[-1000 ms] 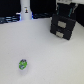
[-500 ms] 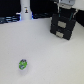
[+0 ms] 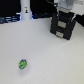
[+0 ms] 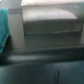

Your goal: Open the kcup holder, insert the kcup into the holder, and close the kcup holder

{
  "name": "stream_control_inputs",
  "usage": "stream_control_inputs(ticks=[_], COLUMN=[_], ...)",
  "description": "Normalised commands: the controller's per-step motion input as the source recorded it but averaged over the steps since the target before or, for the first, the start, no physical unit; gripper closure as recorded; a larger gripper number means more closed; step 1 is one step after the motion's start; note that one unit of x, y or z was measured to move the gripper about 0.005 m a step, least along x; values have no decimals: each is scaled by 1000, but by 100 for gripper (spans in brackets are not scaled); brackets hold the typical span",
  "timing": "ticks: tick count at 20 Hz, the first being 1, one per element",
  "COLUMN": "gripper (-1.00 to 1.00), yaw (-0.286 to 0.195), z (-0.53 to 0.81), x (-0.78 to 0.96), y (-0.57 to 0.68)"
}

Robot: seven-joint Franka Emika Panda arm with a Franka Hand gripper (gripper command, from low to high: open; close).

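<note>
Although the white gripper (image 3: 66,10) shows at the top of the exterior view, directly above the kcup holder (image 3: 63,26) and seemingly touching or just over its upper edge, the blur hides its fingers, so I cannot tell whether they are spread or pressed together. The kcup holder is a black boxy block with pale slots on its front, standing on the white table (image 3: 45,55) toward the exterior view's right. In the wrist view a dark boxy surface (image 4: 50,22) fills most of the frame, blurred, with a teal patch (image 4: 4,27) at one edge; that patch is a fingertip. The kcup (image 3: 22,64), a small round pod with a green top, lies on the table well apart from the holder, toward the exterior view's lower left. A white bottle-shaped post (image 3: 26,10) with black marks stands at the back, toward the exterior view's left.
</note>
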Motion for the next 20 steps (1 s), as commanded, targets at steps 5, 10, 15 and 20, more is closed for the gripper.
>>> stream_control_inputs(ticks=[5, 10, 15, 20], gripper=[-100, -100, 100, 100], yaw=[-17, -14, -5, -8], z=[-189, -462, -218, -3], x=[-218, -434, -224, 9], y=[11, 10, 13, -7])
